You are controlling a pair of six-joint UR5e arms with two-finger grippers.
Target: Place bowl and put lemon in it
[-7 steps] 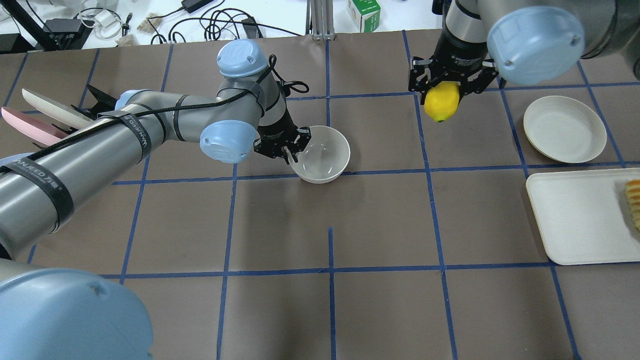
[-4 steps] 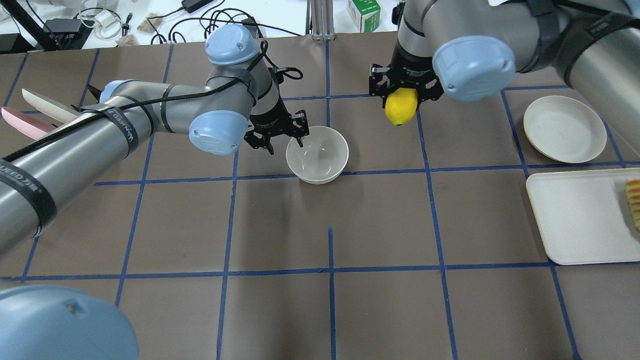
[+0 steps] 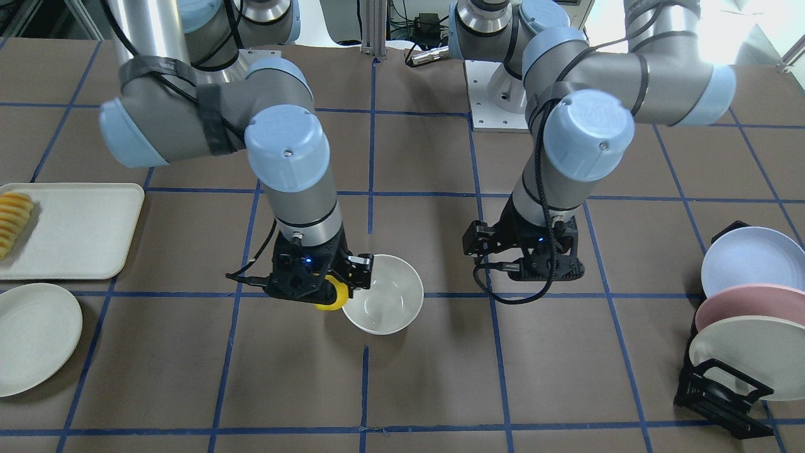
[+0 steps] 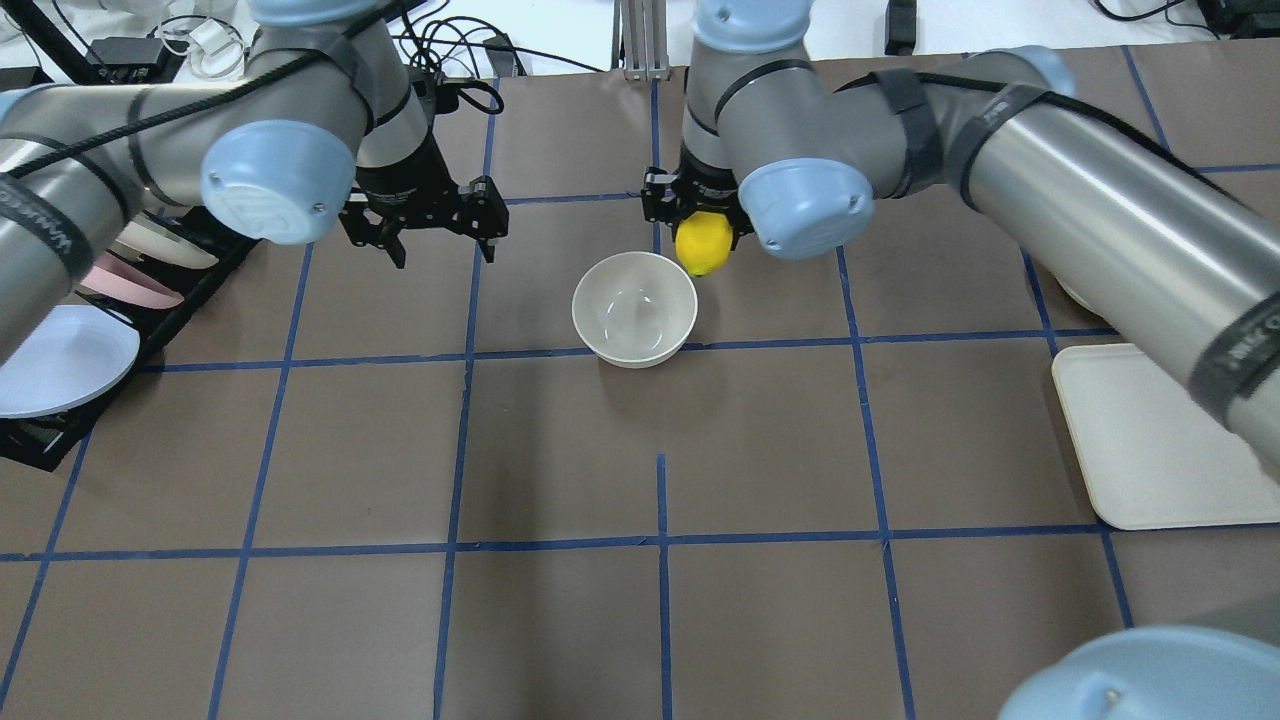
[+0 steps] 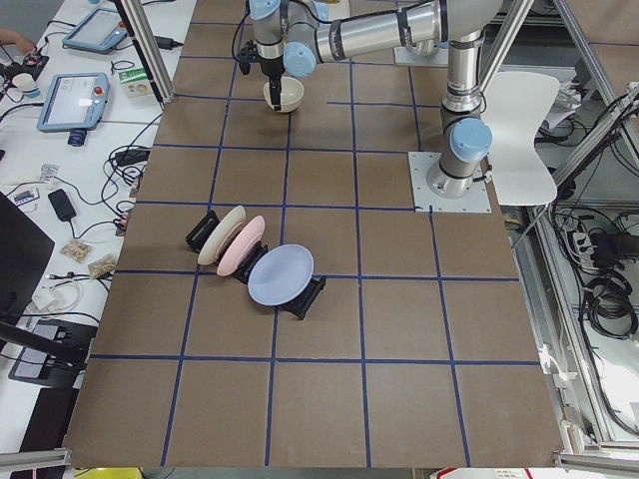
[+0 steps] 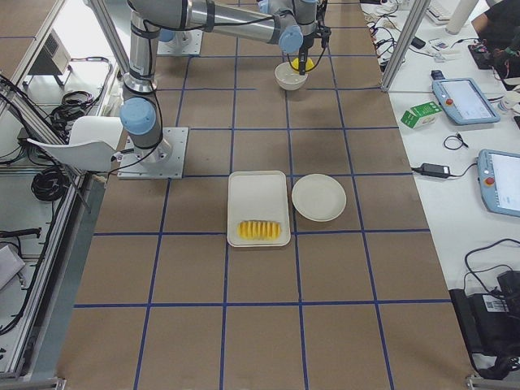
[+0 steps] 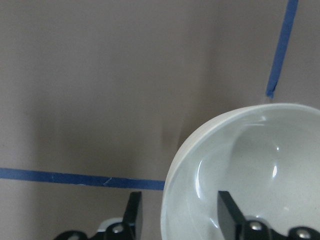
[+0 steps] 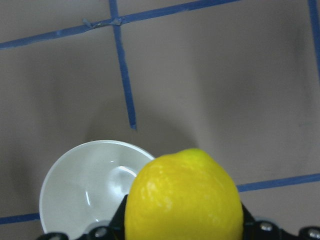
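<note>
The off-white bowl [image 4: 635,310] stands upright on the brown table mat near the middle, also in the front view [image 3: 383,303]. My right gripper [image 4: 703,238] is shut on the yellow lemon [image 4: 703,243] and holds it well above the table beside the bowl's far right rim. The right wrist view shows the lemon [image 8: 182,200] between the fingers with the bowl [image 8: 85,185] below it to the left. My left gripper [image 4: 443,250] is open and empty, apart from the bowl on its right. The left wrist view shows the bowl [image 7: 260,160] at the lower right.
A black rack [image 3: 723,393] with blue, pink and cream plates stands at the table's left end. A flat off-white plate [image 3: 31,336] and a white tray [image 3: 75,233] with a bread roll lie on the right side.
My left gripper let go of the bowl and drew back to the left. My right gripper carried the lemon leftward and down toward the bowl's rim. The bowl stayed put.
</note>
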